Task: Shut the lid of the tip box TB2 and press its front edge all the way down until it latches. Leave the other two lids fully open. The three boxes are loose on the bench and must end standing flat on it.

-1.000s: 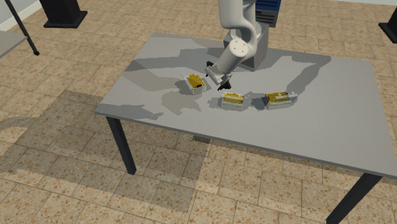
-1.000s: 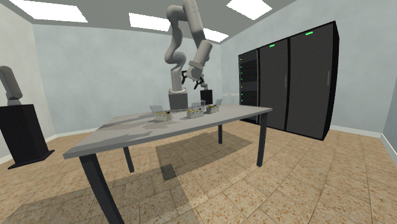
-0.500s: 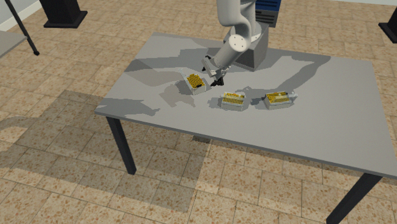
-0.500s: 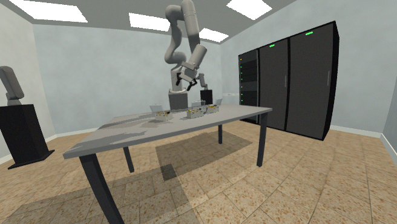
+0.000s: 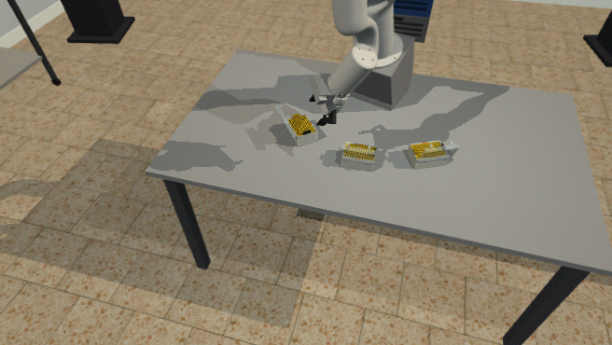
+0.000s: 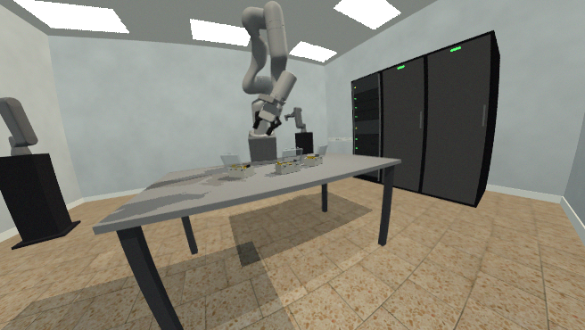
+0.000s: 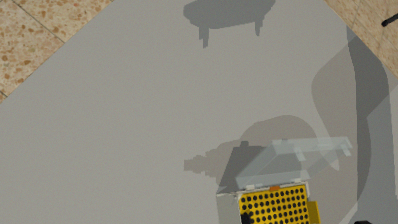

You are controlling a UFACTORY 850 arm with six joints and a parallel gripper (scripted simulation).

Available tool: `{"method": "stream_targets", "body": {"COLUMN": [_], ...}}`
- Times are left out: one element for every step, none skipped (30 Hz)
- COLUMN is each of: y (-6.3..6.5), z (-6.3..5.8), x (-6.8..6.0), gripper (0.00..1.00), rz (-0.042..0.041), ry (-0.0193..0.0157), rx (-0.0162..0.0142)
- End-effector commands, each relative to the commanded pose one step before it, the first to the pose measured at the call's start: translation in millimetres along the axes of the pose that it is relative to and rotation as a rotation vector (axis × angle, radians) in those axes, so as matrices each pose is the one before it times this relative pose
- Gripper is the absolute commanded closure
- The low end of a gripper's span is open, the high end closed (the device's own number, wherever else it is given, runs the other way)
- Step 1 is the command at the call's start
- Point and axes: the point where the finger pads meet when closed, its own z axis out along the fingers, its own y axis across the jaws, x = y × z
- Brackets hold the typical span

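Top: gripper wide open, empty, above the leftmost tip box; presumably TB2, no label legible. Exterior: lid upright. Wrist: clear lid looks thin, light; box loose, so push its front edge gently.

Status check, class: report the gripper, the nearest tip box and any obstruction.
Gripper open, empty, above the bench. Nearest tip box: lid up, unlatched. Nothing between them.
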Motion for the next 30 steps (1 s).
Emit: {"method": "stream_targets", "body": {"y": [12.81, 4.23, 2.22, 4.25, 2.29, 4.27, 2.40, 4.30, 2.55, 0.00, 4.32, 0.00, 0.00, 4.36, 4.43, 4.38, 4.47, 0.01, 4.40, 3.47, 4.42, 3.77, 0.01, 4.46, 4.09, 4.49, 4.44, 0.01, 0.00, 0.00], "z": [7.02, 1.86, 0.92, 1.60, 0.83, 1.38, 0.75, 1.17, 0.67, 0.01, 0.96, 0.00, 0.00, 0.83, 0.78, 0.58, 0.57, 0.02, 0.38, 0.29, 0.21, 0.18, 0.02, 0.06, 0.07, -0.08, -0.05, 0.03, 0.00, 0.00], "x": [-4.23, -2.03, -0.97, -2.11, -1.05, -2.21, -1.15, -2.28, -1.25, -0.01, -2.33, 0.00, 0.00, -2.35, -2.20, -2.33, -2.20, -0.01, -2.35, -1.72, -2.32, -1.83, -0.01, -2.27, -1.93, -2.20, -2.01, -0.01, 0.00, 0.00], "gripper": [0.00, 0.00, 0.00, 0.00, 0.00, 0.00, 0.00, 0.00, 0.00, 0.00, 0.00, 0.00, 0.00, 0.00, 0.00, 0.00, 0.00, 0.00, 0.00, 0.00, 0.00, 0.00, 0.00, 0.00, 0.00, 0.00, 0.00, 0.00, 0.00, 0.00], "rz": [0.08300, 0.03187, 0.00803, 0.03188, 0.00793, 0.03186, 0.00789, 0.03181, 0.00791, 0.00000, 0.03174, 0.00000, 0.00000, 0.03166, 0.01611, 0.03151, 0.00833, 0.00000, 0.03137, 0.00859, 0.03120, 0.00888, 0.00000, 0.03103, 0.00922, 0.03084, 0.00960, 0.00000, 0.00000, 0.00000], "ry": [0.04092, 0.00386, 0.00097, 0.00220, 0.00055, 0.00052, 0.00013, -0.00117, -0.00029, 0.00000, -0.00286, 0.00000, 0.00000, -0.00423, -0.00216, -0.00609, -0.00162, 0.00000, -0.00760, -0.00208, -0.00899, -0.00256, 0.00000, -0.01027, -0.00306, -0.01141, -0.00356, 0.00000, 0.00000, 0.00000], "rx": [0.03140, 0.00896, 0.00225, 0.00944, 0.00235, 0.00974, 0.00241, 0.00984, 0.00245, 0.00000, 0.00973, 0.00000, 0.00000, 0.00950, 0.00483, 0.00895, 0.00236, 0.00001, 0.00829, 0.00227, 0.00747, 0.00212, 0.00001, 0.00650, 0.00193, 0.00541, 0.00168, 0.00001, 0.00000, 0.00000]}}
